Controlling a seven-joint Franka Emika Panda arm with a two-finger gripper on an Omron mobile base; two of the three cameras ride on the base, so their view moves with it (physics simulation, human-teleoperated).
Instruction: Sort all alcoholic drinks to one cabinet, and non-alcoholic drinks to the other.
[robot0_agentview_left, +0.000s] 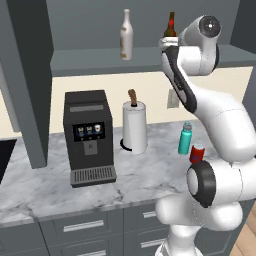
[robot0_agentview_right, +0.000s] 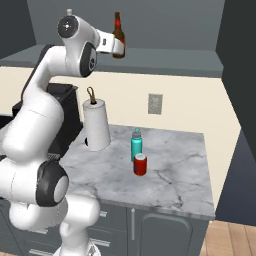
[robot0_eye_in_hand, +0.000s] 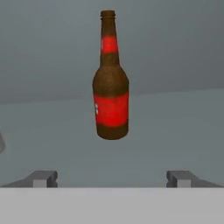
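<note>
The dark brown bottle with a red label (robot0_eye_in_hand: 111, 87) stands upright on the grey cabinet shelf floor (robot0_agentview_left: 90, 61), free of my fingers. My gripper (robot0_eye_in_hand: 111, 177) is open just in front of it, fingertips (robot0_eye_in_hand: 43, 177) wide apart. From the bases the brown bottle (robot0_agentview_left: 171, 26) (robot0_agentview_right: 118, 35) rises right behind the hand (robot0_agentview_right: 116, 48). The pale cream bottle (robot0_agentview_left: 126, 35) stands on the same shelf to its left. On the marble counter the teal bottle (robot0_agentview_left: 185, 138) (robot0_agentview_right: 136, 144) and the red can (robot0_agentview_left: 197, 153) (robot0_agentview_right: 140, 164) stand side by side.
A white paper-towel roll (robot0_agentview_left: 135, 126) (robot0_agentview_right: 96, 125) and a black coffee machine (robot0_agentview_left: 88, 135) stand on the counter (robot0_agentview_left: 145, 172). Grey drawers with silver handles (robot0_agentview_left: 80, 226) run below. A dark cabinet side panel (robot0_agentview_left: 30, 80) hangs at the left.
</note>
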